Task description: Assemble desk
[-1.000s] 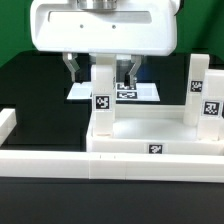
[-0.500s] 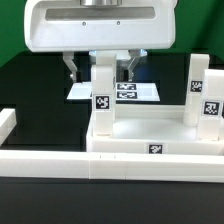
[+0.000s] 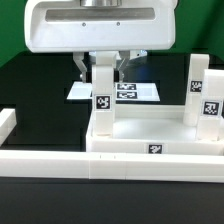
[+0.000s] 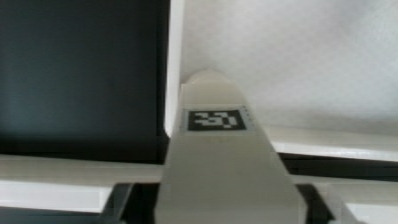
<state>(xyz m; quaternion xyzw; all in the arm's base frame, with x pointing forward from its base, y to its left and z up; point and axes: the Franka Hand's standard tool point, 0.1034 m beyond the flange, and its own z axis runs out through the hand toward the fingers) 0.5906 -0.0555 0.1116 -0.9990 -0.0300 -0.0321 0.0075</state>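
Observation:
The white tabletop (image 3: 125, 141) lies tray-side up, its rim tag facing the camera. One white leg (image 3: 102, 90) stands upright in its corner at the exterior view's left. My gripper (image 3: 102, 68) hangs straight over that leg, a finger pressed on each side near its top. In the wrist view the same leg (image 4: 221, 150), with its tag, runs up between my dark fingers (image 4: 139, 198), and my gripper (image 4: 224, 198) is shut on it. Two more legs (image 3: 198, 82) (image 3: 212, 100) stand at the tabletop's other end.
A long white border wall (image 3: 60, 165) runs across the front, with a side wall running back at the exterior view's left. The marker board (image 3: 140, 92) lies flat on the black table behind the tabletop.
My fingers have closed inward from well apart until they meet the sides of the upright leg. The leg and the tabletop have stayed where they were.

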